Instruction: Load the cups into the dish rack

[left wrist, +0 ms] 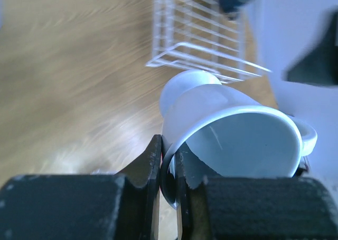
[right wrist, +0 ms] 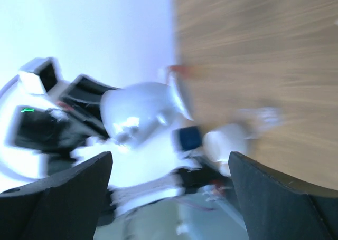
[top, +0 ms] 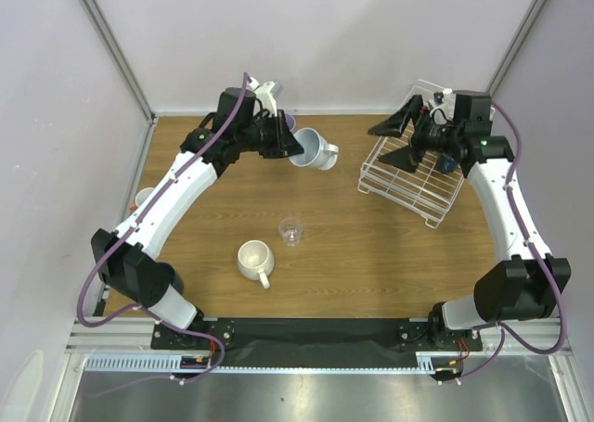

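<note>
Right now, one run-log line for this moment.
left gripper: shut on pale blue-white mug, held tilted | right gripper: open above dish rack | cream mug, clear glass: on table

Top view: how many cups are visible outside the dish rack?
6: a pale blue-white mug in the left gripper; a lavender tumbler behind it; a clear glass and a cream mug mid-table; a terracotta cup at the left edge; a dark blue cup by the left arm's base. The arms may hide others.

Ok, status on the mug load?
Left gripper shut on pale blue-white mug, held by the rim, tilted. Right gripper open over dish rack. It may crowd the drop.
</note>
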Tool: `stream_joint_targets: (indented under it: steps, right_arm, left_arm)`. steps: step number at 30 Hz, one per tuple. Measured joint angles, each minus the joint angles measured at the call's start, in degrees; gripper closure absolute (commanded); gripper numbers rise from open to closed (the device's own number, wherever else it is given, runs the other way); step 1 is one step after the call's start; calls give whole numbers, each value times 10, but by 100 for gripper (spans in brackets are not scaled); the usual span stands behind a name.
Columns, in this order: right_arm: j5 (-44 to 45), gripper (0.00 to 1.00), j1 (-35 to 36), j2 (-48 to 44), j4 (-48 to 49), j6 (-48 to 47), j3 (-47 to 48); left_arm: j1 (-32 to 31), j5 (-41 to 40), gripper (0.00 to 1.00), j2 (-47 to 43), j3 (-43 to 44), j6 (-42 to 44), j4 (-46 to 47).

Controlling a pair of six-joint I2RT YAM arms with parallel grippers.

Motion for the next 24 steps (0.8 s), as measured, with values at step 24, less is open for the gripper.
stream_joint_targets:
  steps: [24]
  right_arm:
    - [-137, 13, 113, -58, 583, 645, -209]
  left_arm:
    - [-3, 149, 100, -96, -5, 86, 114]
